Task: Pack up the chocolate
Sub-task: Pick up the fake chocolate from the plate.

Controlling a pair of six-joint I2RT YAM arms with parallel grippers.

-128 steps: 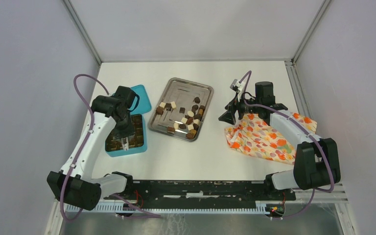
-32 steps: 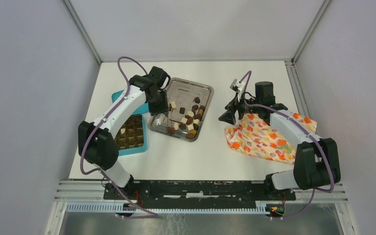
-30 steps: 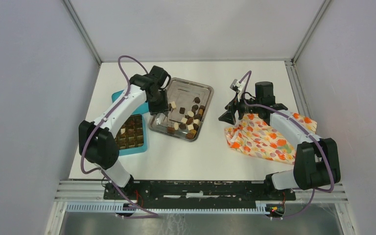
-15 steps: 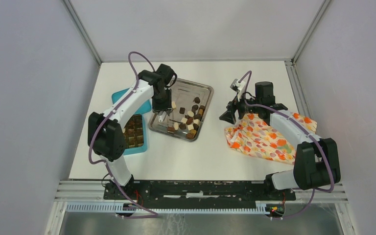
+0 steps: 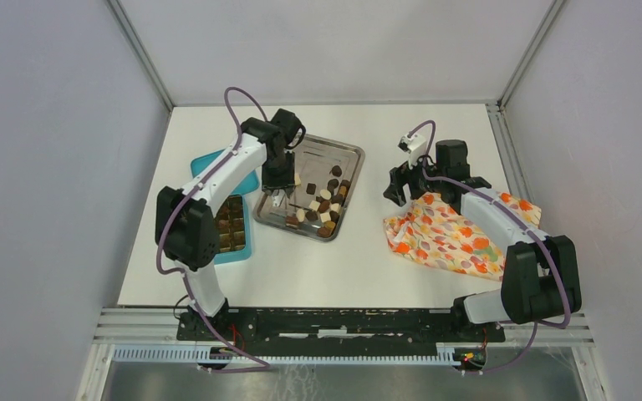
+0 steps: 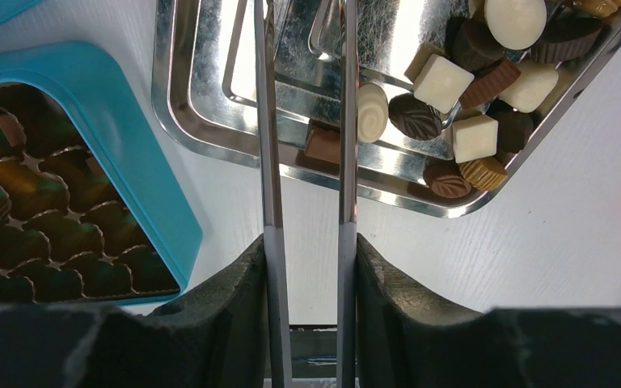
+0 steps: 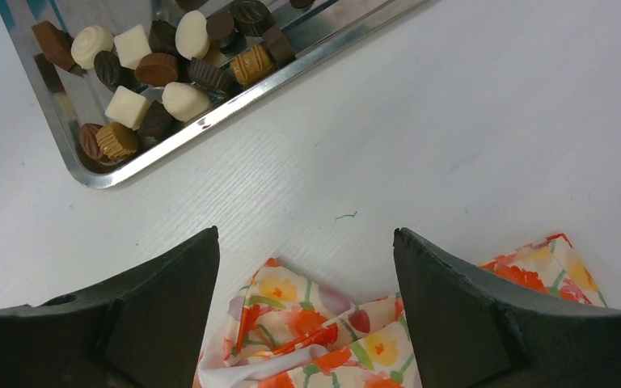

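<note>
The left arm arches over the steel tray (image 5: 318, 140), its pincer (image 5: 277, 196) pointing down, prongs parted (nothing visibly gripped). The chocolate (image 5: 324, 200) lies mostly along the tray's right side. The right pincer (image 7: 303, 242) hangs wide open above the cloth (image 5: 443, 238).

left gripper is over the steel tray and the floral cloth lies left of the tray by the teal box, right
Not quite. The top external view shows the floral cloth right of the steel tray, under the right arm, far from the teal box. The left gripper is over the tray.
</note>
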